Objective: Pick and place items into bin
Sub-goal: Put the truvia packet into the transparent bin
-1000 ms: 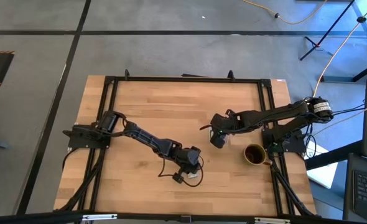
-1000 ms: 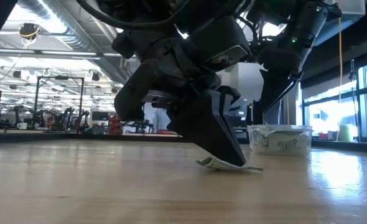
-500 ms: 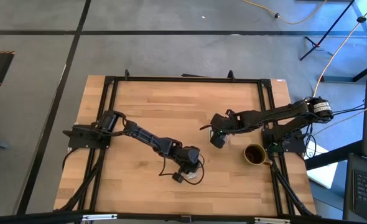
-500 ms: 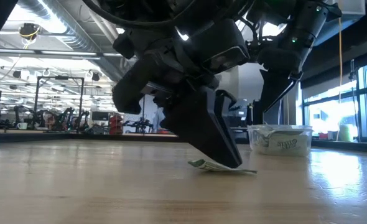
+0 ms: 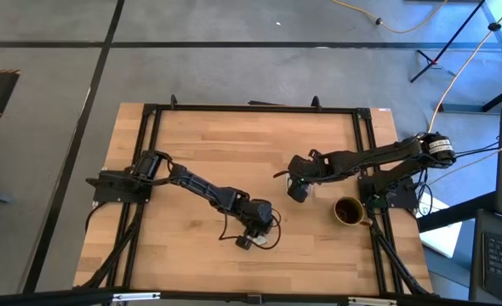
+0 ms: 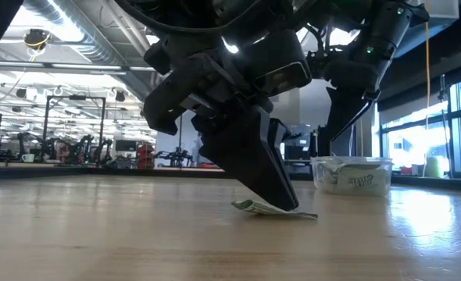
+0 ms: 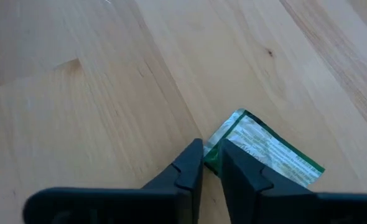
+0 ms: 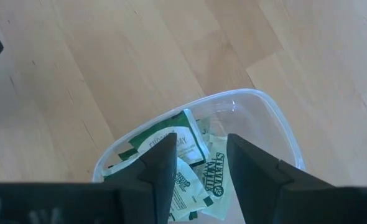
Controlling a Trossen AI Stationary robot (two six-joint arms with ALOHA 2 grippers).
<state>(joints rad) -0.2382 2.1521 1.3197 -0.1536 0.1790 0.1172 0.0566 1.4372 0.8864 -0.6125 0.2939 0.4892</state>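
Observation:
One pale green and white packet (image 7: 267, 152) lies flat on the wood near the table's near edge, also seen in the low view (image 6: 254, 207). My left gripper (image 7: 211, 160) (image 5: 254, 235) stands over it, pointing down, slightly open around its end. The clear bin (image 8: 267, 118) (image 6: 354, 176) stands right of centre and holds several packets (image 8: 186, 146). My right gripper (image 8: 200, 155) (image 5: 298, 190) hovers open just above the bin, touching nothing. My left gripper is closing its two fingertips on the packet's near corner (image 7: 216, 152), coming from above and slanting. The rest of the packet (image 6: 301, 214) lies flat on the table, pointing away from the fingers.
A tan mug (image 5: 347, 211) stands near the table's right edge, beside the bin. A black frame (image 5: 251, 108) borders the table. Bare wood lies across the far half and the near left. A workshop room shows beyond the table in the low view.
My left gripper has moved a little toward the table's left, staying low. The packet has slid along the table with it and remains flat on the wood. The right arm has kept still.

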